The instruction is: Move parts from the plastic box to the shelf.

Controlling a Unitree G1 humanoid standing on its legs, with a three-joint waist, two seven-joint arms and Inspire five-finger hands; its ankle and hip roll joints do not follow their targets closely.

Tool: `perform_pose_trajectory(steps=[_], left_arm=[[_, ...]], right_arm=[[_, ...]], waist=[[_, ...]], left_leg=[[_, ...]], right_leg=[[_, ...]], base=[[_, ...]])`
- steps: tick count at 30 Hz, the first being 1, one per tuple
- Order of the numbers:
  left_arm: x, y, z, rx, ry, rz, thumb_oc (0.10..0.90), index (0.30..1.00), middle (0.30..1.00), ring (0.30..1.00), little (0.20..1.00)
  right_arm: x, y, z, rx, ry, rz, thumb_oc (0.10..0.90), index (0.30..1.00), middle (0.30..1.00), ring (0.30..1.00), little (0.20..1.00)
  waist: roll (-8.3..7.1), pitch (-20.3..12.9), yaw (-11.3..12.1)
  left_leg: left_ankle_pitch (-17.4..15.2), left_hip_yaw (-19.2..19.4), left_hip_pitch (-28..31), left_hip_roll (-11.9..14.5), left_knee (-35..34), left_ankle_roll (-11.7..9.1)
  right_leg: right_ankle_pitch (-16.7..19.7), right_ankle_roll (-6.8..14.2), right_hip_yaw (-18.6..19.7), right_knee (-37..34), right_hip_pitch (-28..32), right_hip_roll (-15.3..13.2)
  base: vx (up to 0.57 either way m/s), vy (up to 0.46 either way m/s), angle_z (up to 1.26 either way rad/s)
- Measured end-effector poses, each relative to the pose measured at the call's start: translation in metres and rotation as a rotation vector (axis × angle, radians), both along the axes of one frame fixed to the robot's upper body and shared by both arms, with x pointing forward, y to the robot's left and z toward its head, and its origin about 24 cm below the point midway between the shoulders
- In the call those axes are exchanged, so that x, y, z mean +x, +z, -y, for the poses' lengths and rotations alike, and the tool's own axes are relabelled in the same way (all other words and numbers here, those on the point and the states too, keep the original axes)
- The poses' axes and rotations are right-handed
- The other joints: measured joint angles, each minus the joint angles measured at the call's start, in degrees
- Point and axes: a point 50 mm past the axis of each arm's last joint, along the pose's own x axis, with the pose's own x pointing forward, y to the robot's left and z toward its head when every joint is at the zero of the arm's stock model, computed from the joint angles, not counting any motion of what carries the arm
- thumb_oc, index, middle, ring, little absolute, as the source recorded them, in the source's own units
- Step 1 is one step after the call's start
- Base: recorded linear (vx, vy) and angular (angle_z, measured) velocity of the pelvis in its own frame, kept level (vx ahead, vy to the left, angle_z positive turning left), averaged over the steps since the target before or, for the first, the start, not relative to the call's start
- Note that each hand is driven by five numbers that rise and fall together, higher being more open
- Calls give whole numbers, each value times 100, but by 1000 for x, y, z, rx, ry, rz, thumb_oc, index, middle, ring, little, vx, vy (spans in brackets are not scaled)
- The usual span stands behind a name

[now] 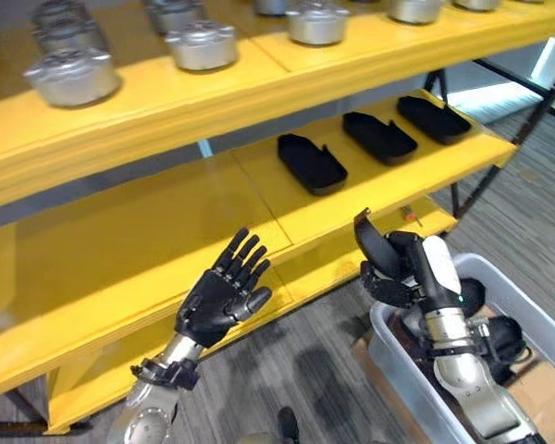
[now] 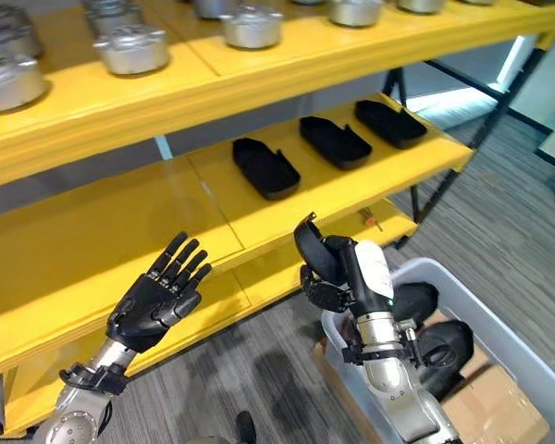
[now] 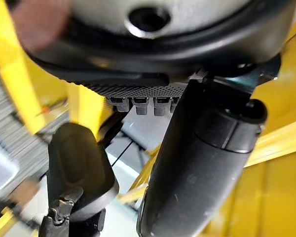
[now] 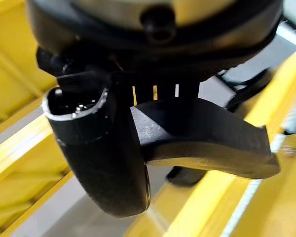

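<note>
The black part [image 1: 377,248] is in my right hand [image 1: 409,270], lifted out above the plastic box [image 1: 527,305] and held in front of the yellow shelf [image 1: 287,217]. The fingers and thumb are curled round its lower half, so I read this as a firm grasp. In the right wrist view the part [image 4: 207,138] sticks out past the thumb as a curved, tapering shell.

What matters for the next move is how it lies against the shelf. Its long axis stands roughly upright in the hand, tip up, while the three placed parts [image 1: 311,163] on the middle board lie flat, long axes running back from the shelf's front edge. So I judge that the part must be tipped over and carried up and away from me, toward the open stretch of board just beside the nearest placed part.

The right hand is no nearer that spot than my left hand [image 1: 224,298], which hangs with straight, spread fingers, holding nothing, before the bare end of the shelf. More dark parts [image 1: 499,335] remain in the box.
</note>
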Motion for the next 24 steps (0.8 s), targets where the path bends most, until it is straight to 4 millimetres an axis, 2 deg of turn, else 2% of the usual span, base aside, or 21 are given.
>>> perform_pose_trajectory(steps=[2,3,4,5,6,7,8,10,11,12,13,14,16,17,18,20,24], left_arm=[[-1,1,-4,2,14,9,900,1000,1000,1000,1000],[0,2,-4,3,7,16,900,1000,1000,1000,1000],[0,3,-4,4,-4,26,900,1000,1000,1000,1000],[0,4,-3,2,-19,37,900,1000,1000,1000,1000],[3,5,0,-1,-34,40,900,1000,1000,1000,1000],[4,6,1,0,-42,43,900,1000,1000,1000,1000],[7,9,3,0,-54,58,900,1000,1000,1000,1000],[8,10,3,-15,-52,64,900,1000,1000,1000,1000],[8,10,4,-20,-52,64,900,1000,1000,1000,1000],[9,9,8,-27,-63,61,900,1000,1000,1000,1000],[10,9,12,-29,-79,60,900,1000,1000,1000,1000],[10,9,20,-38,-119,54,900,1000,1000,1000,1000],[8,7,28,-45,-159,45,900,1000,1000,1000,1000],[6,6,33,-50,-180,36,900,1000,1000,1000,1000],[4,4,34,-54,-180,27,900,1000,1000,1000,1000],[3,4,32,-48,-176,25,900,1000,1000,1000,1000],[4,5,32,-46,-174,32,900,1000,1000,1000,1000]], right_arm=[[1,0,-2,1,0,5,400,300,300,300,300],[0,-1,-1,0,-3,1,400,300,300,300,300],[-1,-2,-2,-2,-2,-4,400,300,300,300,300],[-1,-2,-3,-20,1,-3,400,300,300,300,300],[-2,-3,-2,-24,0,-6,400,300,300,300,300],[-2,-4,-2,-25,0,-8,400,300,300,300,300],[-2,-3,-2,-32,1,-5,400,300,300,300,300],[-1,-1,-3,-32,6,5,400,300,300,300,300],[-1,0,-3,-35,8,8,400,300,300,300,300],[-2,0,-2,-38,7,7,400,300,300,300,300],[-3,0,-2,-39,5,2,400,300,300,300,300],[-5,-3,0,-40,-2,-10,400,300,300,300,300],[-7,-3,3,-41,-13,-13,400,300,300,300,300],[-7,-4,6,-44,-26,-18,400,300,300,300,300],[-7,-5,7,-48,-27,-22,400,300,300,300,300],[-7,-4,9,-64,-24,-24,400,300,300,300,300],[-2,2,9,-44,-16,-7,400,300,300,300,300]], waist=[[8,3,93],[31,1,-61],[41,2,-92],[39,3,-80],[52,10,-195],[59,14,-261],[23,10,-314],[-32,6,-299],[-18,13,-341],[33,21,-441],[49,20,-528],[25,12,-641],[5,5,-717],[14,8,-691],[50,9,-672],[59,3,-676],[53,6,-677]], left_leg=[[-14,-186,26,-84,20,103],[13,-351,25,-74,14,131],[22,-471,25,-53,15,134],[33,-717,31,-36,0,143],[72,-962,21,-4,-11,104],[78,-1074,17,20,-23,54],[97,-1145,29,42,-90,-8],[55,-1161,37,-25,-124,29],[46,-1216,29,-61,-128,29],[45,-1396,15,-83,-124,32],[50,-1497,15,-96,-112,25],[76,-1769,43,-171,-124,-12],[72,-1991,68,-263,-129,-36],[46,-2028,109,-297,-117,-96],[13,-2033,139,-267,-110,-190],[-66,-2043,169,-183,-110,-388],[-139,-1899,372,-56,-108,-499]], right_leg=[[203,92,34,593,-179,-97],[148,53,215,938,-390,-94],[-44,82,397,1028,-499,-40],[-320,101,626,1080,-725,235],[-546,72,886,986,-819,608],[-621,29,1030,883,-862,825],[-661,-40,1176,597,-1050,1169],[-588,-159,1186,171,-1346,1401],[-503,-296,1269,-50,-1475,1498],[-396,-390,1565,-493,-1508,1710],[-284,-412,1756,-805,-1499,1823],[40,-450,2042,-1249,-1371,1934],[410,-493,2183,-1633,-1162,1933],[912,-540,2193,-1936,-987,1895],[1075,-644,2134,-2117,-863,1909],[1161,-741,2037,-2481,-614,1960],[1166,-800,2004,-2778,-255,2076]], base=[[-62,94,44],[-52,41,78],[40,20,77],[50,3,81],[66,-29,81],[42,-23,103],[65,-54,72],[91,-60,44],[94,-45,49],[82,-36,65],[84,-37,100],[83,-46,97],[75,-56,78],[84,-70,40],[108,-83,26],[99,-74,14],[103,-102,4]])
